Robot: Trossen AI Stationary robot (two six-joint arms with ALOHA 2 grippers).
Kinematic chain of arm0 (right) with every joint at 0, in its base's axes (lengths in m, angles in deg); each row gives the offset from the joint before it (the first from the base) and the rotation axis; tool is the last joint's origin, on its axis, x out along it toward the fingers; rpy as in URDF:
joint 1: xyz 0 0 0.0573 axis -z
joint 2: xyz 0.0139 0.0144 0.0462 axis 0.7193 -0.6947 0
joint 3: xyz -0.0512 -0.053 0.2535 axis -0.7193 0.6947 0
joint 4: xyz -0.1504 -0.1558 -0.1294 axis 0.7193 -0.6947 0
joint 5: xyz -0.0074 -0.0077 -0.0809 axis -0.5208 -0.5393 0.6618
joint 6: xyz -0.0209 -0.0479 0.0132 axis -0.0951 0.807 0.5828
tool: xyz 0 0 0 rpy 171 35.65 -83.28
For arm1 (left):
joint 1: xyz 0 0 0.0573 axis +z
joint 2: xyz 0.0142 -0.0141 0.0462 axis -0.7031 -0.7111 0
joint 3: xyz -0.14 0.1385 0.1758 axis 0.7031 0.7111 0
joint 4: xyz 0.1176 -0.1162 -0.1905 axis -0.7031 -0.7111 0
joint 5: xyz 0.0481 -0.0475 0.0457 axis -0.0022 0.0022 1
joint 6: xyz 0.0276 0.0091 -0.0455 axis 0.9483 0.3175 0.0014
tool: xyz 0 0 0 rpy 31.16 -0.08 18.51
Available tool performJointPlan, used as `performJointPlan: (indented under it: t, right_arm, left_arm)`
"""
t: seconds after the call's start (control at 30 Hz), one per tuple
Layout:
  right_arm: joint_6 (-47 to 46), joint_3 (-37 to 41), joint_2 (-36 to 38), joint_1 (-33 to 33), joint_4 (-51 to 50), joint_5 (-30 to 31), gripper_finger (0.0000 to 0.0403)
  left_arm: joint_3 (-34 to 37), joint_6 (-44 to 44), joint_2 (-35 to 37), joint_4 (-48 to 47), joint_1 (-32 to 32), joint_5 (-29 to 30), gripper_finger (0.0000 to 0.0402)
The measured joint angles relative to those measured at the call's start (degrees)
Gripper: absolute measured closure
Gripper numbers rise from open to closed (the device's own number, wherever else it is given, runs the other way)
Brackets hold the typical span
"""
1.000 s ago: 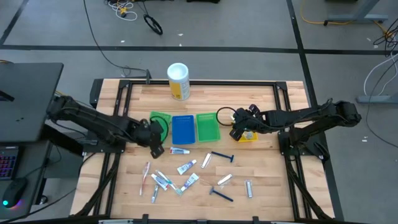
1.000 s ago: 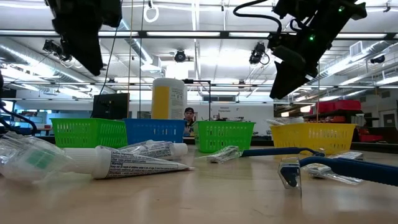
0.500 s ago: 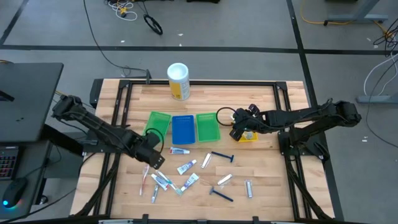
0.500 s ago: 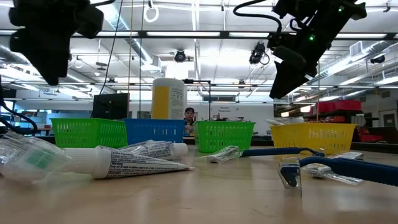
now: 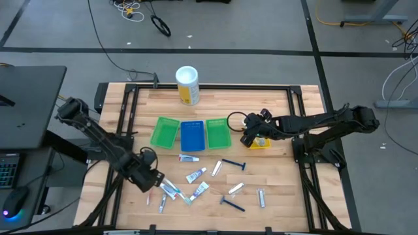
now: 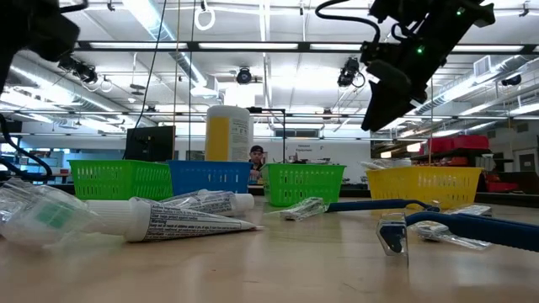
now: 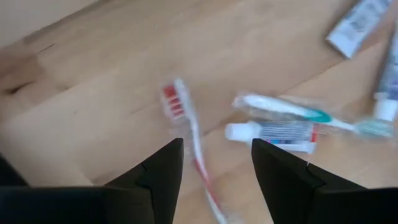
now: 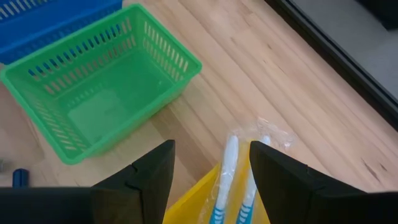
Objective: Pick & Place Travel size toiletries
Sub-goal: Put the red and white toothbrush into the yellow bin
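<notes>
The travel size toiletries lie loose on the near half of the table: small tubes, dark blue razors, silvery tubes. My left gripper hangs open over their left end, pointing down. Its fingers stand on either side of a red-and-white toothbrush that lies flat, without touching it. A white tube and a wrapped teal toothbrush lie beside it. My right gripper waits open above the yellow tray, which holds wrapped toothbrushes.
Two green trays and a blue tray stand in a row at mid-table, left of the yellow one. A tall white-and-yellow canister stands at the far edge. Bare wood lies along the table's left and right sides.
My left gripper has left the left green tray, swung toward the table's near edge and sunk over the left end of the loose toiletries, rolling about its own axis. The green tray now shows uncovered. My right arm has kept still.
</notes>
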Motion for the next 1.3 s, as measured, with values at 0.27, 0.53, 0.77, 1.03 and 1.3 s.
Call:
performJointPlan:
  t: [0.27, 0.53, 0.77, 1.03, 1.3]
  right_arm:
    - [1.18, 0.0, 0.0, 0.0, 2.21, 0.0, 0.0184]
    - [1.18, 0.0, 0.0, 0.0, 2.23, -0.02, 0.0184]
    - [1.16, 0.0, 0.0, 0.0, 2.24, -0.02, 0.0184]
    - [1.01, 0.0, 0.0, 0.01, 2.26, -0.02, 0.0184]
    - [1.01, 0.0, 0.0, 0.02, 2.37, -0.04, 0.0184]
  left_arm:
    - [3.3, -5.71, 0.0, 5.46, -3.32, -1.56, 0.0204]
    - [9.84, -7.66, 0.0, 14.27, -4.78, 0.2, 0.0205]
    - [11.83, -6.2, 0.0, 14.91, -4.96, 0.25, 0.0205]
    - [11.85, -5.6, -3.58, 17.6, -4.99, 0.46, 0.0205]
    - [10.18, -4.47, -10.11, 17.97, -4.99, -2.91, 0.0205]
